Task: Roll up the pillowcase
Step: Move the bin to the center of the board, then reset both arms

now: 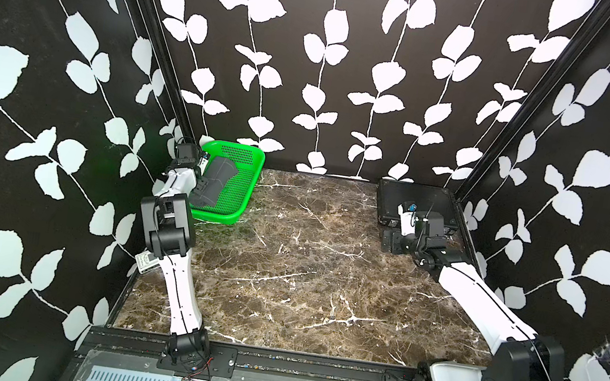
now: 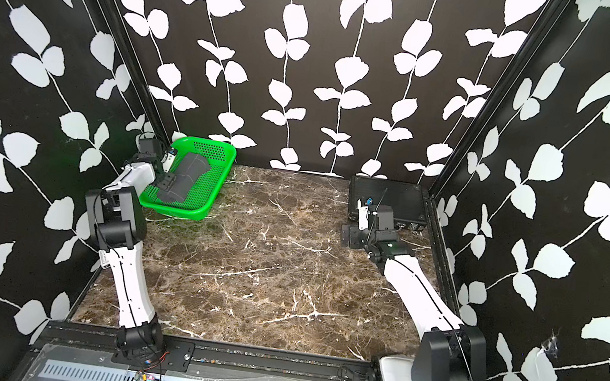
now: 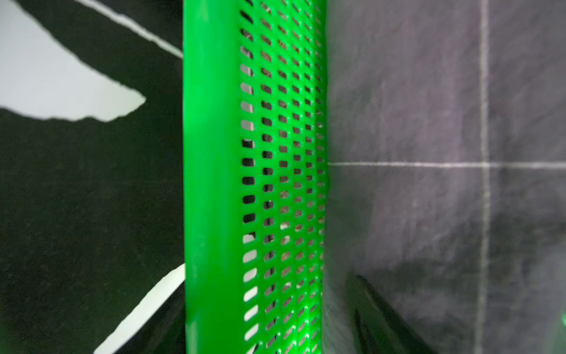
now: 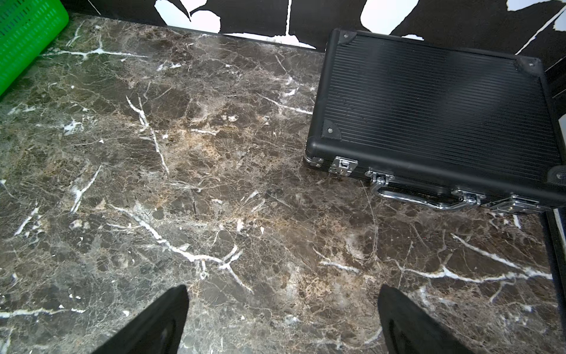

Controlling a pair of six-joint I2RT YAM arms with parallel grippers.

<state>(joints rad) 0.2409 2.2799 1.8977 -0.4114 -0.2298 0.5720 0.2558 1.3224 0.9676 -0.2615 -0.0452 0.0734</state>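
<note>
- the pillowcase (image 1: 216, 182) is a dark grid-lined roll lying in the green basket (image 1: 244, 155), far left corner of the worktop (image 1: 303, 279).
- left end effector (image 1: 199, 189) is right at the roll; we can't tell if it's clamped or apart.
- right end effector (image 4: 281, 325) hangs with jaws wide apart over the marble, near the black case (image 4: 428, 107).
</note>
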